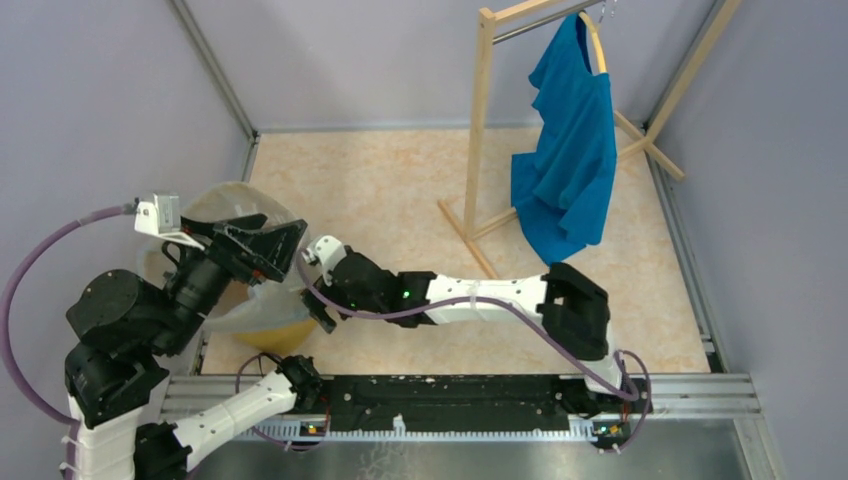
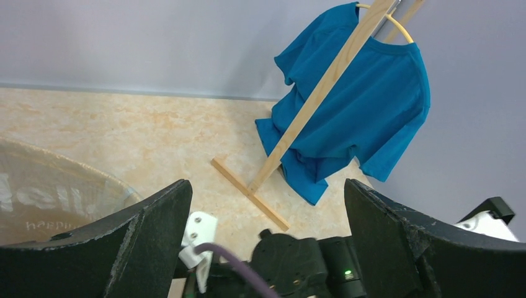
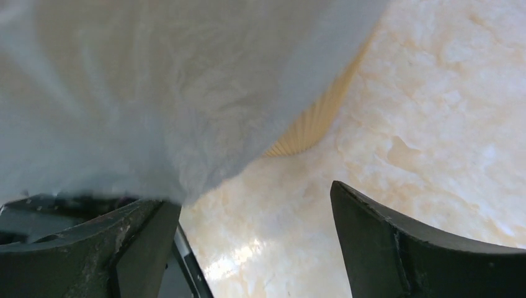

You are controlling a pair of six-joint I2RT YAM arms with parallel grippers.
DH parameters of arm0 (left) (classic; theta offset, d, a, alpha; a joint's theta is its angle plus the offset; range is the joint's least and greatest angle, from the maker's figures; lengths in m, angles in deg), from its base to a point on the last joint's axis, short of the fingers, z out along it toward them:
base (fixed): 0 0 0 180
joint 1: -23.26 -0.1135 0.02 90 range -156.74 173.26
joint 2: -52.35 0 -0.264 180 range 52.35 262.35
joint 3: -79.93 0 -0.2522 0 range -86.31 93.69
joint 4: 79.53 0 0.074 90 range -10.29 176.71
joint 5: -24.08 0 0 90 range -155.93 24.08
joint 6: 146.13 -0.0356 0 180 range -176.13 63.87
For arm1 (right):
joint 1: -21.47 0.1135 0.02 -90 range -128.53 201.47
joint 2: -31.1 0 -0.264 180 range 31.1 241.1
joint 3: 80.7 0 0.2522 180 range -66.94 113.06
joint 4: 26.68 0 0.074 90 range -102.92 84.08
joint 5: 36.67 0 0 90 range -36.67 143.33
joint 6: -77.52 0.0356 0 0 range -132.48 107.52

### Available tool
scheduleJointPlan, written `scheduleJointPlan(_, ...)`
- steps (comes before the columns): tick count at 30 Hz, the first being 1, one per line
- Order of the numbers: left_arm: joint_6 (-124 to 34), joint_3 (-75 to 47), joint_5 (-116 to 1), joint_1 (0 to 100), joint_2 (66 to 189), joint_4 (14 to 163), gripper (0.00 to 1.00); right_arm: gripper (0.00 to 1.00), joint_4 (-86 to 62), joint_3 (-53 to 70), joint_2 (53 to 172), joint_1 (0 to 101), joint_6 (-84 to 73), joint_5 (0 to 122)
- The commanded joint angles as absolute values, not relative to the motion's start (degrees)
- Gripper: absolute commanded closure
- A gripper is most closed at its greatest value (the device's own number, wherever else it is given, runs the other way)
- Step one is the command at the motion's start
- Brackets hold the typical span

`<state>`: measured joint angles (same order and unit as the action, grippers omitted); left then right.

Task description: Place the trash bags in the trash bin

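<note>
The trash bin [image 1: 282,334] stands at the left, its yellow side showing under my left arm. A translucent pale trash bag [image 1: 235,208] lines it and bulges over the rim. My left gripper [image 1: 290,255] hovers above the bin's right side, open and empty. In the left wrist view the left gripper [image 2: 267,186] frames the right arm, with the bag's rim [image 2: 56,186] at the left. My right gripper [image 1: 312,290] sits beside the bin. In its own view the right gripper [image 3: 254,192] is open over bare floor; bag film [image 3: 155,93] drapes onto its left finger [image 3: 124,248], beside the ribbed bin [image 3: 313,121].
A wooden clothes rack [image 1: 480,130] stands at the back right with a blue shirt [image 1: 565,170] on a hanger. Its foot bar [image 2: 248,192] lies on the floor ahead. Grey walls close in three sides. A metal rail [image 1: 450,400] runs along the near edge.
</note>
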<state>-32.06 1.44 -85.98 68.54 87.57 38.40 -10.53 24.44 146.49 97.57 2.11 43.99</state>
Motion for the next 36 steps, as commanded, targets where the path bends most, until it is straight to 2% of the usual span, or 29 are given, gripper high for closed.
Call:
scheduleJointPlan(1, -32.67, 0.35, -86.78, 68.77, 86.46, 39.78, 0.01, 0.09, -7.92, 21.01, 133.02, 97.51, 3.89, 40.66)
scheduleJointPlan(6, -32.67, -0.39, -85.44, 68.71, 87.17, 41.24, 0.01, 0.06, -4.14, 11.86, 120.64, 97.51, 4.95, 36.48)
scheduleJointPlan(11, -33.03, -0.94, -85.18, 68.72, 87.54, 42.91, 0.01, 0.01, 5.78, 4.48, 105.26, 97.54, 4.44, 26.33)
scheduleJointPlan(14, -33.63, -1.85, -85.17, 68.7, 87.36, 44.85, 0.01, 0.01, 15.12, 7.39, 97.09, 97.48, 3.85, 21.18)
scheduleJointPlan(20, -35.22, -5.29, -85.86, 68.71, 86.66, 51.39, 0.01, 0.01, 33.3, 22.61, 88.37, 97.46, 6.74, 12.28)
scheduleJointPlan(26, -36.18, -5.45, -86.09, 68.75, 88.3, 53.6, 0.01, 0.01, 31.48, 27.24, 80.5, 97.49, 4.14, 16.01)
scheduleJointPlan(36, -35.57, -5.48, -86.92, 68.71, 88.39, 52.85, 0.01, 0.01, 27.27, 25.2, 78.92, 97.48, 0.88, 18.05)
